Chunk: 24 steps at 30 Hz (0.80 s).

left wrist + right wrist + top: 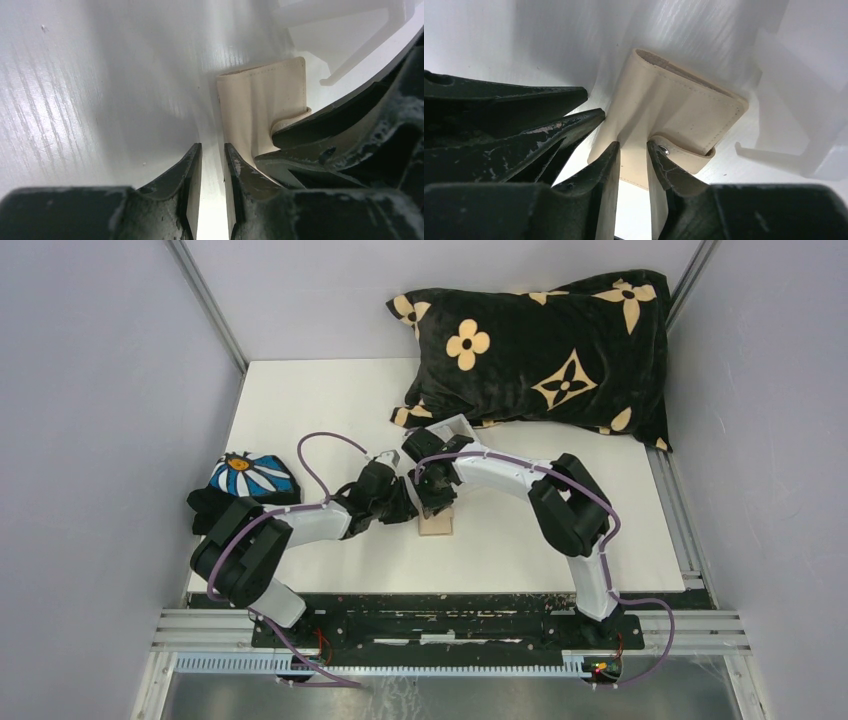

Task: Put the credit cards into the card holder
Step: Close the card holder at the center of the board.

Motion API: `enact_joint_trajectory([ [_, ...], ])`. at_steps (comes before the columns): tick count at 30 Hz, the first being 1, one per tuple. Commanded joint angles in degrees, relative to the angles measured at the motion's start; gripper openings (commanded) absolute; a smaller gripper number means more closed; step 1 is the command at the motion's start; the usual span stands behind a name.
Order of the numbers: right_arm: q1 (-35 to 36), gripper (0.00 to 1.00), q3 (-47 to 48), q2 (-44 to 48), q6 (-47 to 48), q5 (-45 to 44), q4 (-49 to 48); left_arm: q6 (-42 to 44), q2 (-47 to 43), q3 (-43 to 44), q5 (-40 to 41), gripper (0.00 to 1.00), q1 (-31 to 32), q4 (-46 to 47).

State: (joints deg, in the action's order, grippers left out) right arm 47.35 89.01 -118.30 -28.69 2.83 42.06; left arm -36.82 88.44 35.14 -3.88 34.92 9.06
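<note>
Table (300,400): white.
Left edge: cloth (252,478), blue, daisy print.
Centre-left: left gripper (212,147), jaws a narrow slit apart, nothing between them, just beside the card holder.
Centre: card holder (679,107), tan, lying on the table, snap tab curled over one edge.
Centre-right: right gripper (633,145), jaws narrowly parted, low over the holder by the tab, clamping nothing.
Far right: pillow (540,350), black, cream flowers.

The card holder (674,115) looks like cream leather, matt, with stitched edges and a shiny metal snap stud (664,149) on its tab. The table (75,100) is white, glossy, faintly grained. My left gripper (212,148) has hard black fingers (242,175), scuffed pale along the edges. At the table's far right corner, the pillow (540,350) is plush black cloth.
</note>
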Motion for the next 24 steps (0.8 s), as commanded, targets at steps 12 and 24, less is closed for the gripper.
enact_joint_trajectory([
  [12, -0.26, 0.33, 1.02, 9.82, 4.47, -4.51, -4.29, 2.92, -6.06, 5.22, 5.21, 0.33, 0.59, -5.76],
  [24, -3.83, 0.41, -10.52, 22.51, 7.71, -25.03, -10.25, 8.34, -19.80, 6.44, 18.55, 0.71, 0.29, -10.78],
])
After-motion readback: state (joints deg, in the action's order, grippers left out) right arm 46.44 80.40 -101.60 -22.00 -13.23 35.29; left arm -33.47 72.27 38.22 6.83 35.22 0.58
